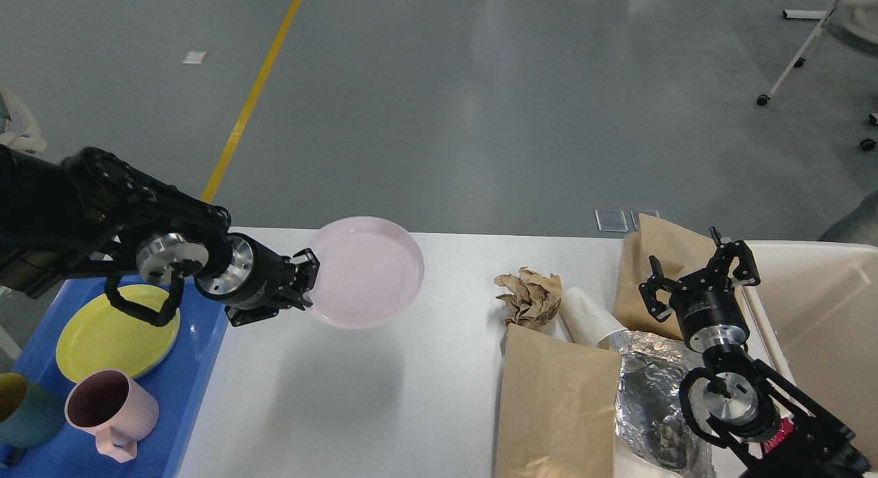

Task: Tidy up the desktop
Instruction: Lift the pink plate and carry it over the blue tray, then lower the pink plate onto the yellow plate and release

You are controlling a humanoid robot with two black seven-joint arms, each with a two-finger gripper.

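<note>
Left gripper jaws clamped on near-left rim of pink plate, plate held above white worktop, tilted. Right gripper jaws apart, idle over paper rubbish at right. Likely step: carry plate left to blue tray. Keep plate level, clear yellow plate and pink mug, lower gently before release.

plate left of paper wad, above desktop.

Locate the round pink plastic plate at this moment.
In the head view, the round pink plastic plate is lifted above the white desktop, left of centre, gripped at its left rim by the left gripper, right of the blue tray.
</note>
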